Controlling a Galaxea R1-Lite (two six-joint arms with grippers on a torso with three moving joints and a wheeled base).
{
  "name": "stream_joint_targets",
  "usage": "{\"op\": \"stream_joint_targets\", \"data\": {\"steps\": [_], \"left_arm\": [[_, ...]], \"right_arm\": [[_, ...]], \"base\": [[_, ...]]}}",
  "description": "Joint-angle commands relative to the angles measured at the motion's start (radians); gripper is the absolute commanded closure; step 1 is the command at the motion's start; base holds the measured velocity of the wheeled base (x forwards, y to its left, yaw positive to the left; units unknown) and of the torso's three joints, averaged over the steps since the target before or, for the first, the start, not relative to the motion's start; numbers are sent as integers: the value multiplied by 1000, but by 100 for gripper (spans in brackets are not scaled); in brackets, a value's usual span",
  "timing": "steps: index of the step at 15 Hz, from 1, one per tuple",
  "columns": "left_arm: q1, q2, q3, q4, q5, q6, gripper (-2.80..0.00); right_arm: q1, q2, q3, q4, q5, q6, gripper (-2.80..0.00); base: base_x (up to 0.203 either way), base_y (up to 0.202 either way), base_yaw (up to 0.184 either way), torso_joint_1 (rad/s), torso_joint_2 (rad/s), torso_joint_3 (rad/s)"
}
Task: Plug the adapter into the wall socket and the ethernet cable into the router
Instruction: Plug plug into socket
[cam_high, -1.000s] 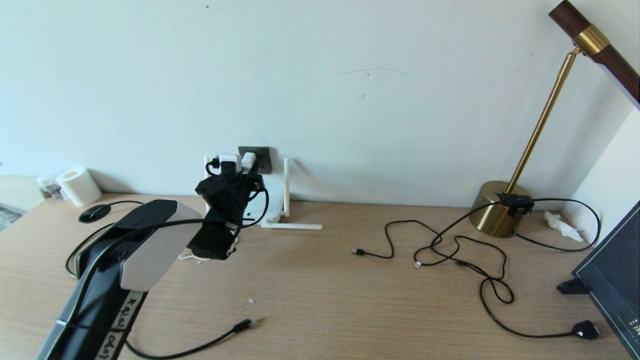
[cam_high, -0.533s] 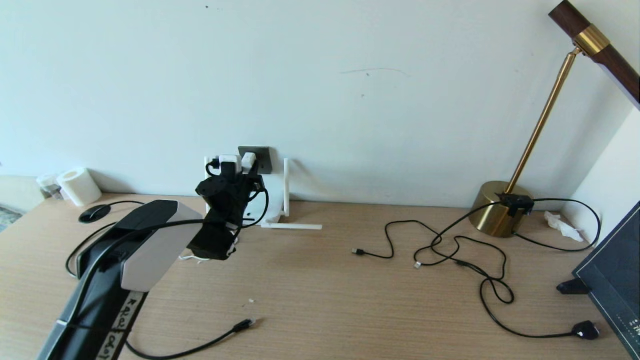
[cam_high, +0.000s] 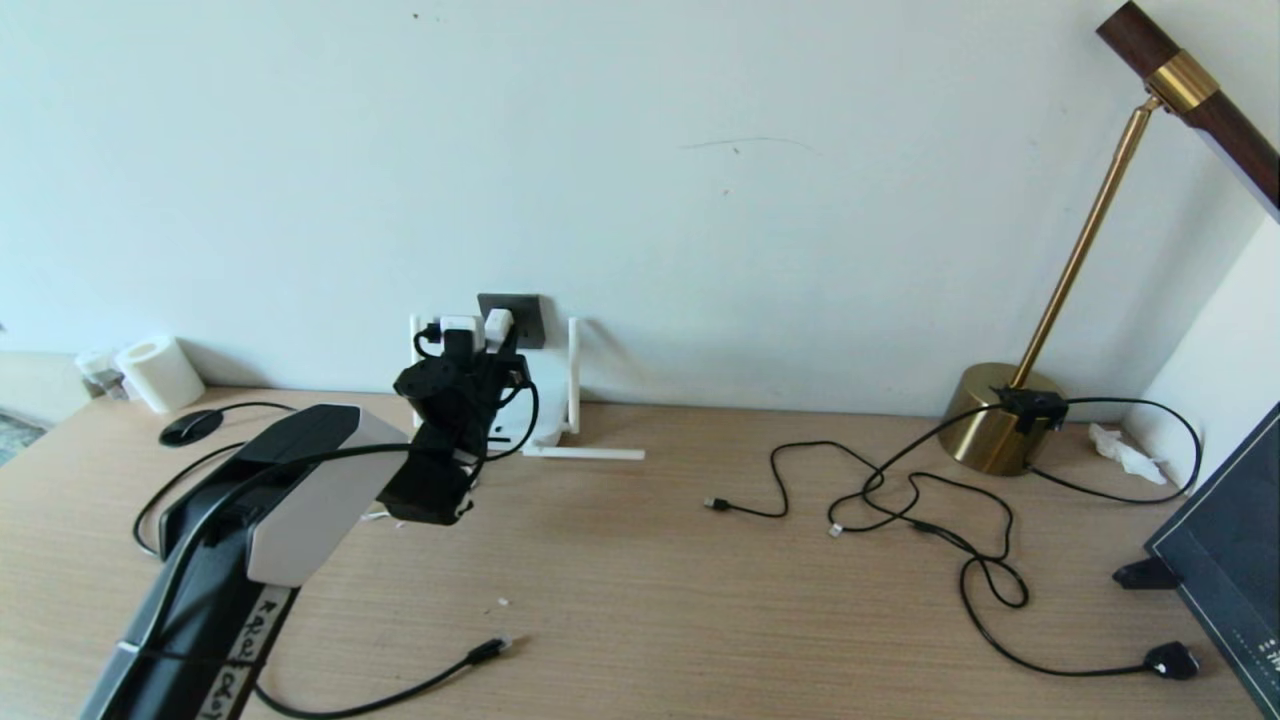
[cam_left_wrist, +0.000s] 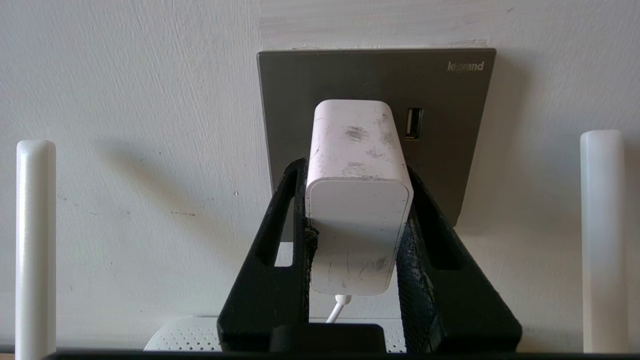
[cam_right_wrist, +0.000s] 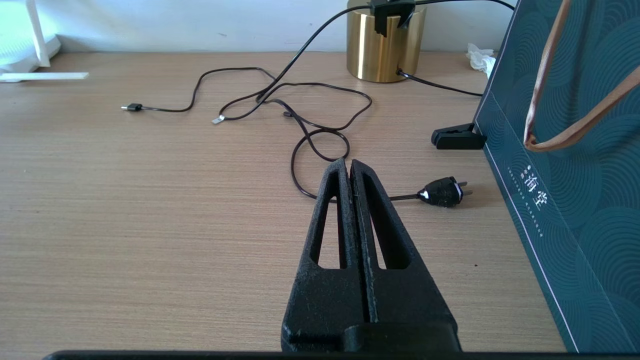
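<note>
My left gripper (cam_left_wrist: 356, 200) clamps the adapter (cam_left_wrist: 357, 200) against the wall socket (cam_left_wrist: 450, 150), between router antennas (cam_left_wrist: 600, 240); right gripper (cam_right_wrist: 349, 167) closed over bare desk (cam_right_wrist: 125, 210).

Scuffed white plastic adapter (cam_left_wrist: 357, 200), matt grey wall socket (cam_left_wrist: 450, 125), wood-grain table (cam_high: 700, 580).

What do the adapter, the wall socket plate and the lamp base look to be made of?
The adapter: looks like matte white plastic, its shell scuffed with grey marks. The wall socket: dark grey plate with an even satin sheen, brushed metal or metallic-look plastic; the look leaves it open. The lamp base: gold cylinder with soft vertical reflections, probably brass-finished metal.
</note>
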Motion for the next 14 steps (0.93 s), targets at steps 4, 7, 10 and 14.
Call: {"op": "stream_joint_targets", "data": {"steps": [4,7,10,14], "left_arm": [[0,14,-2,2,2,1,0],[0,14,-7,10,2,-1,0],[-2,11,-22,19,2,-1,0],[-9,10,-45,32,5,-1,0]], "right_arm": [[1,2,0,0,0,1,0],[1,2,0,0,0,1,0],[1,2,0,0,0,1,0],[1,2,0,0,0,1,0]], "base": [[0,0,0,0,0,0],[0,0,0,0,0,0],[0,0,0,0,0,0],[0,0,0,0,0,0]]}}
